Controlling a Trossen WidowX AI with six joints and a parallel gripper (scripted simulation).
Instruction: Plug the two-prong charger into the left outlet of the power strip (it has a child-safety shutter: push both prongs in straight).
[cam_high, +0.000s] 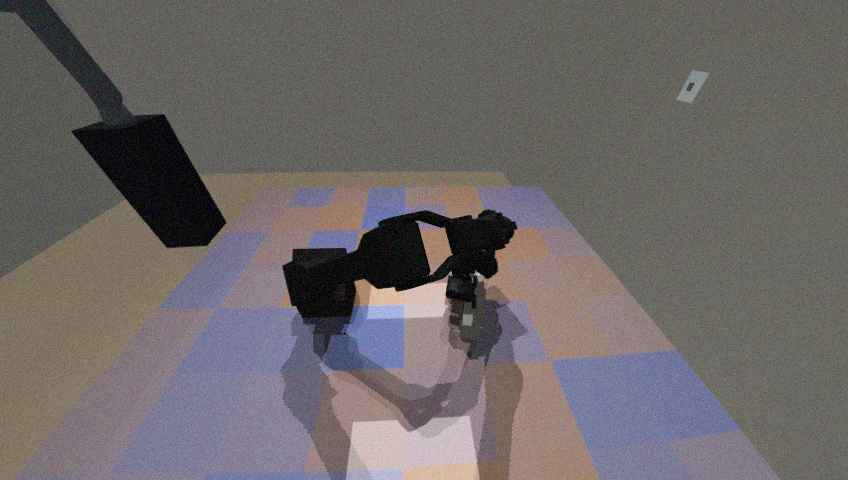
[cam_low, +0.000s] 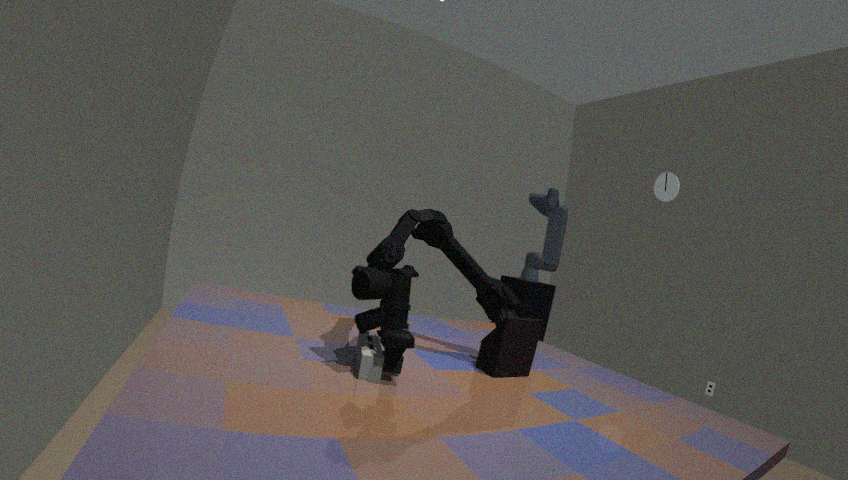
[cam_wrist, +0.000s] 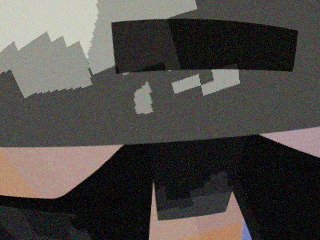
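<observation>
The power strip (cam_high: 471, 331) (cam_low: 370, 369) (cam_wrist: 55, 120) is a grey block on the patterned table; in the wrist view it spans the upper part and bears a long dark rectangle. My gripper (cam_high: 457, 310) (cam_low: 392, 360) (cam_wrist: 183, 134) points down close beside it, its black fingers shut on a small dark block, which I take for the charger (cam_wrist: 195, 202). In the wrist view the block's upper end meets the strip's lower edge. The prongs and the outlet holes cannot be made out. Whether the prongs are in an outlet cannot be told.
My arm's dark base (cam_high: 324, 285) (cam_low: 508, 350) stands on the table (cam_high: 642, 392) (cam_low: 285, 410). A second, greyer arm (cam_high: 71, 56) (cam_low: 555, 237) rises from a black block (cam_high: 151, 184) (cam_low: 528, 300) behind it. Shadows fall around the strip.
</observation>
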